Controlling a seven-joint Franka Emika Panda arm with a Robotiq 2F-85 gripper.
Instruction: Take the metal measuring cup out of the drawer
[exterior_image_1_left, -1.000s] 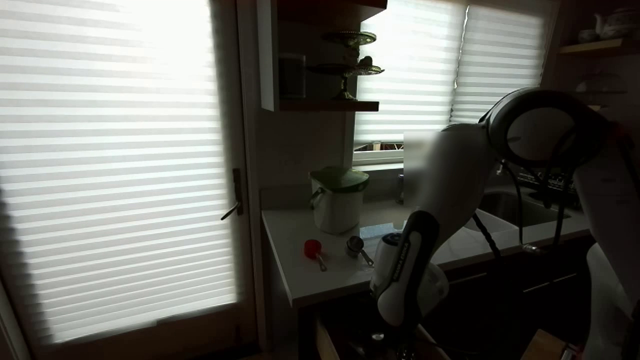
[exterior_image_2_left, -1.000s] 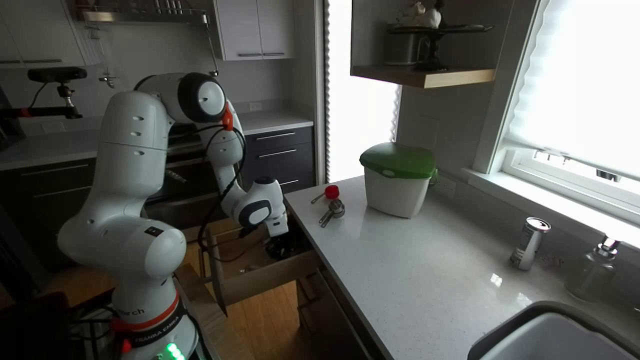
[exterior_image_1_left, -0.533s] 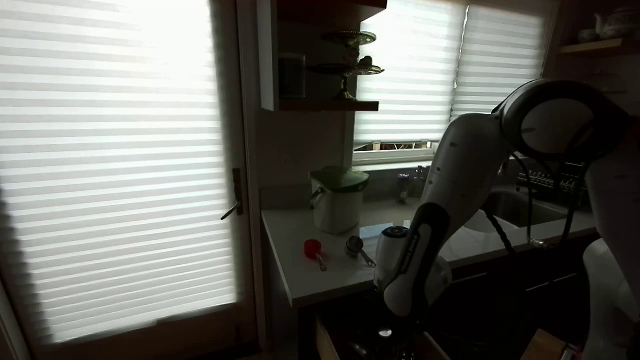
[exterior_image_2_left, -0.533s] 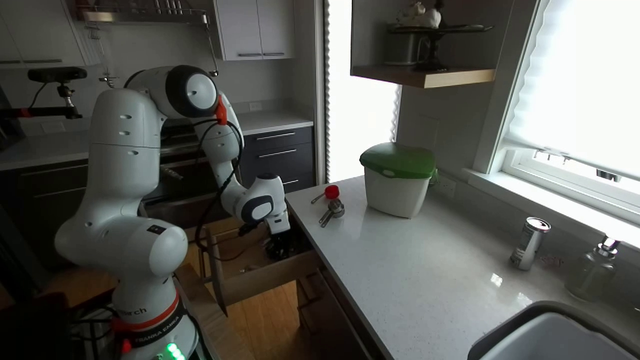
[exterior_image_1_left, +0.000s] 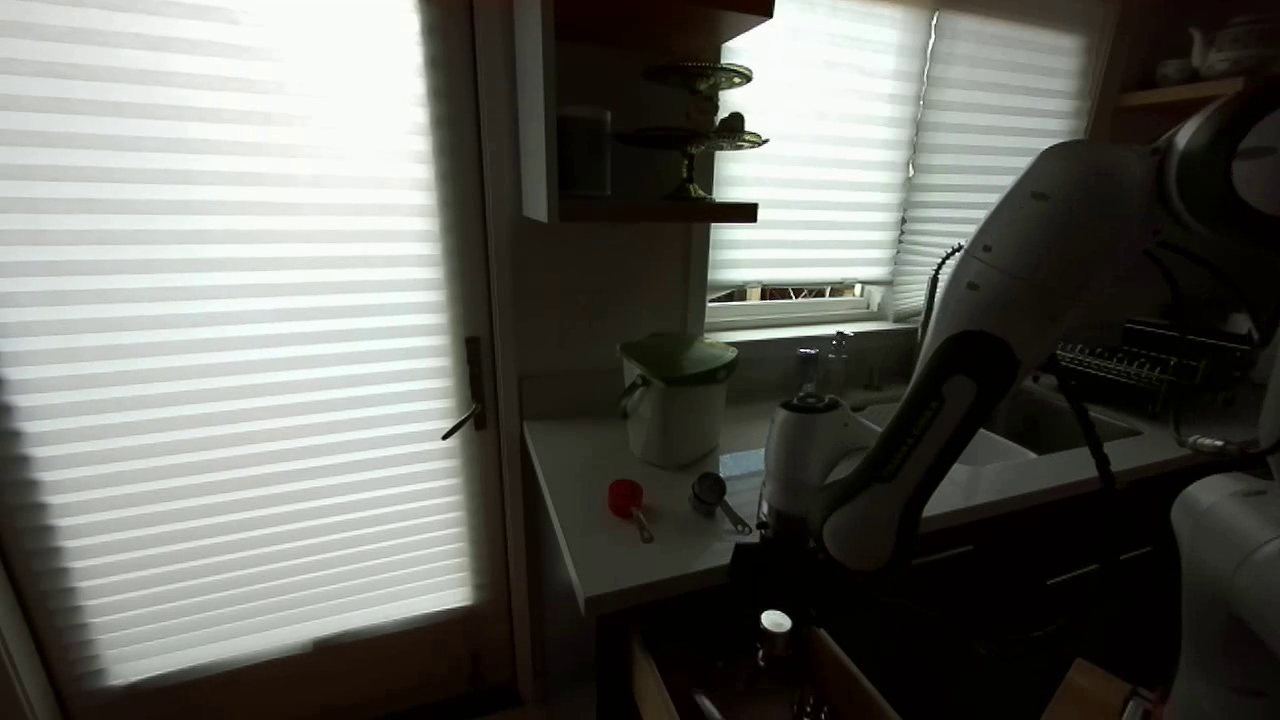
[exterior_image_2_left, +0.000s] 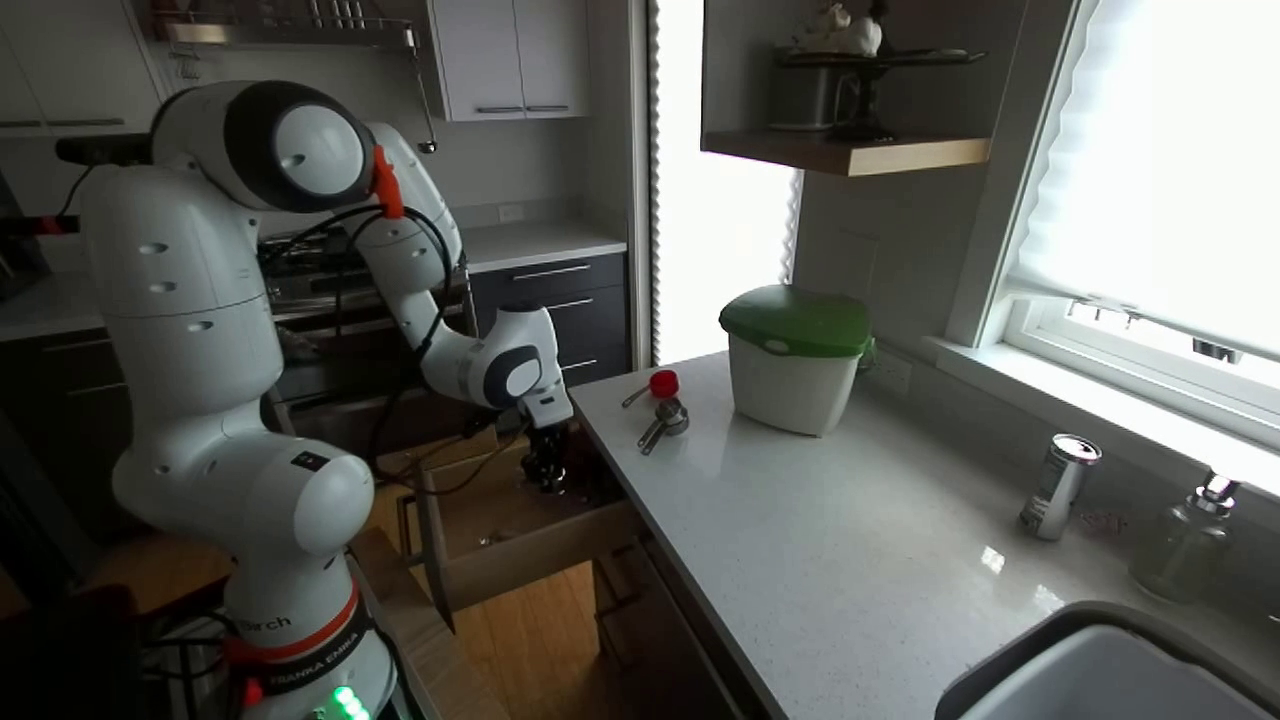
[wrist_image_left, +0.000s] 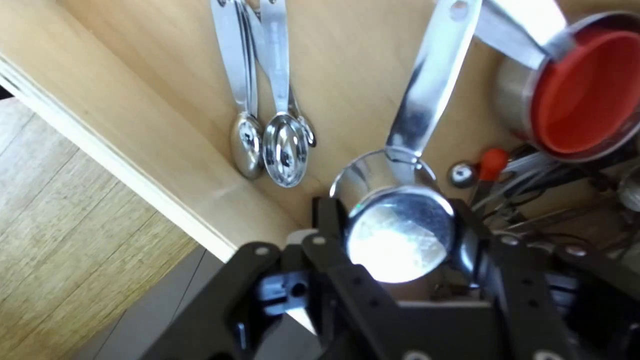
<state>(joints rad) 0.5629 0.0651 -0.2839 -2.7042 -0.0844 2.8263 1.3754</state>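
Note:
The metal measuring cup (wrist_image_left: 400, 240) sits between the two fingers in the wrist view, its bright round face toward the camera and its flat handle pointing up the picture. My gripper (wrist_image_left: 394, 215) is shut on the cup's sides. In an exterior view the cup (exterior_image_1_left: 776, 622) shows as a bright disc below the dark gripper. The drawer (exterior_image_2_left: 545, 555) stands open, and its wooden side (wrist_image_left: 150, 145) shows in the wrist view. My gripper (exterior_image_2_left: 546, 470) is still low over the drawer, close to the counter edge.
In the drawer lie metal spoons (wrist_image_left: 285, 150), a metal cup with a red cup (wrist_image_left: 585, 92) inside, and other utensils. On the counter (exterior_image_2_left: 800, 560) beside it stand a red measuring cup (exterior_image_2_left: 663, 383), metal measuring cups (exterior_image_2_left: 672, 413) and a green-lidded white bin (exterior_image_2_left: 795, 365).
My gripper has risen, and the cup's bright disc has moved up with it. The arm's elbow has lifted and drawn back toward the base.

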